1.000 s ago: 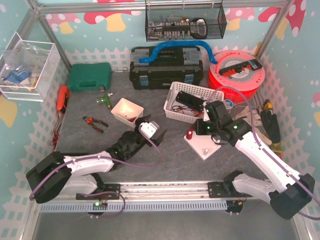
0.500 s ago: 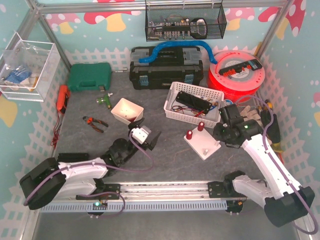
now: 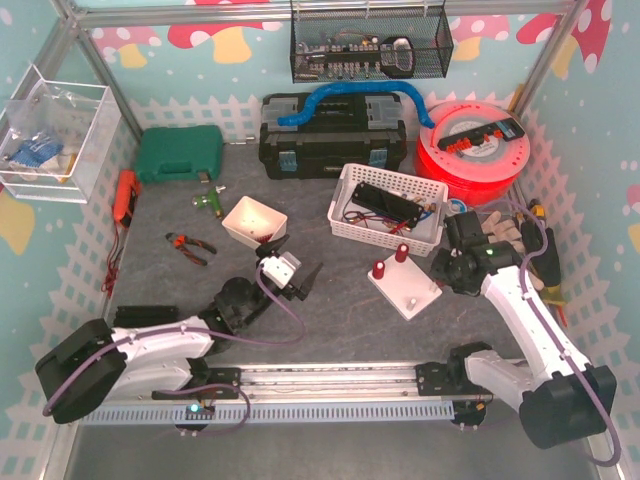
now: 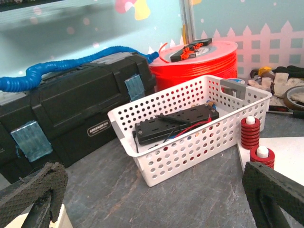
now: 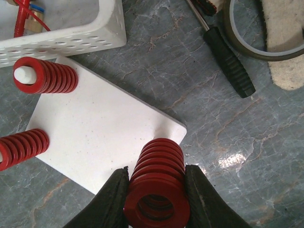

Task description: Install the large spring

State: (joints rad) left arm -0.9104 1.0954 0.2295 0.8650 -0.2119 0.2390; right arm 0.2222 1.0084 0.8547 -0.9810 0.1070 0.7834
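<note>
My right gripper [image 5: 156, 199] is shut on a large red spring [image 5: 159, 166], held just over the near right corner of the white base plate [image 5: 104, 128]. Two other red springs stand on the plate, one on a white peg [image 5: 45, 76] and one at its left edge [image 5: 21, 147]. In the top view my right gripper [image 3: 447, 268] is just right of the plate [image 3: 415, 290], which has a bare peg [image 3: 409, 300]. My left gripper [image 3: 296, 262] is open and empty, left of the plate; its fingers [image 4: 33, 194] frame the view.
A white basket [image 3: 385, 205] with a black power strip lies just behind the plate. A screwdriver [image 5: 228, 61] and a tape roll [image 5: 266, 38] lie right of the plate. A black toolbox [image 3: 330, 135], a red spool [image 3: 475, 150] and a small white bin [image 3: 253, 222] stand further back.
My right gripper has moved from over the plate to its right side, uncovering the second spring on the plate. My left arm has pulled back toward the left.
</note>
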